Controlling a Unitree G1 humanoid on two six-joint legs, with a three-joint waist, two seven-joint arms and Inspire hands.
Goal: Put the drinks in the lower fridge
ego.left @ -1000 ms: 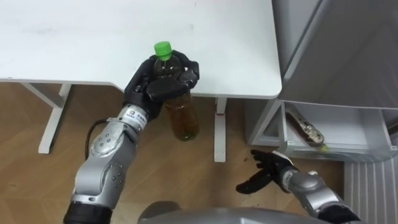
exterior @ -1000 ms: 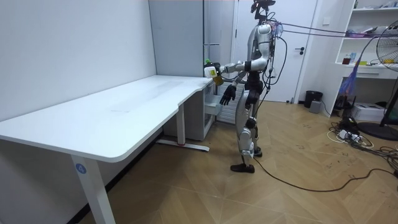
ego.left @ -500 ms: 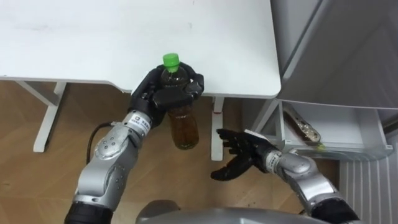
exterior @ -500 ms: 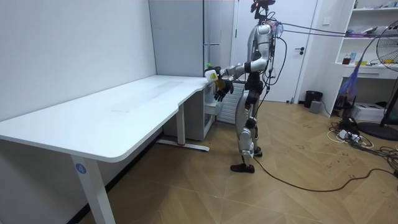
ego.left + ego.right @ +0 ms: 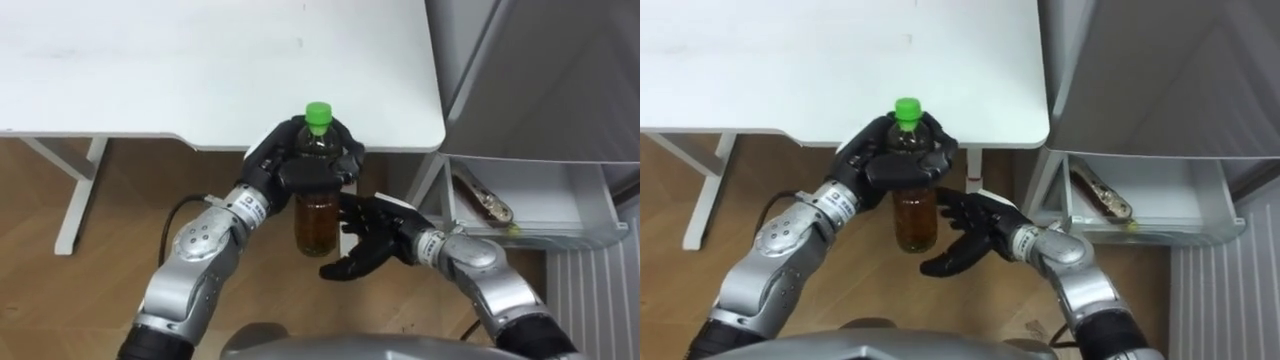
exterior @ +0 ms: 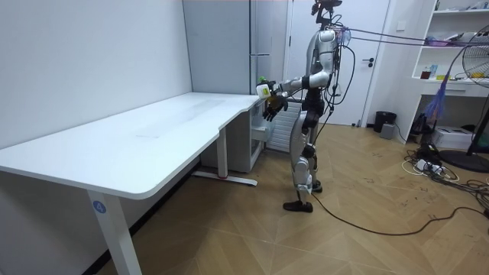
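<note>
A clear bottle of amber drink with a green cap hangs upright in the air just off the white table's front edge. My left hand is shut on its upper part. My right hand is open with its fingers spread, close beside the bottle's lower half on the right; I cannot tell whether it touches. The grey fridge stands to the right with its lower drawer pulled out. In the room view I stand at the table's far end next to the fridge, holding the bottle at chest height.
A long brownish packet lies inside the open drawer. The table's white legs stand on the wooden floor below my arms. A fan and shelves stand at the room view's right.
My left hand has carried the bottle to the right, toward the fridge. My right hand has risen from low at the right to just beside the bottle's lower half.
</note>
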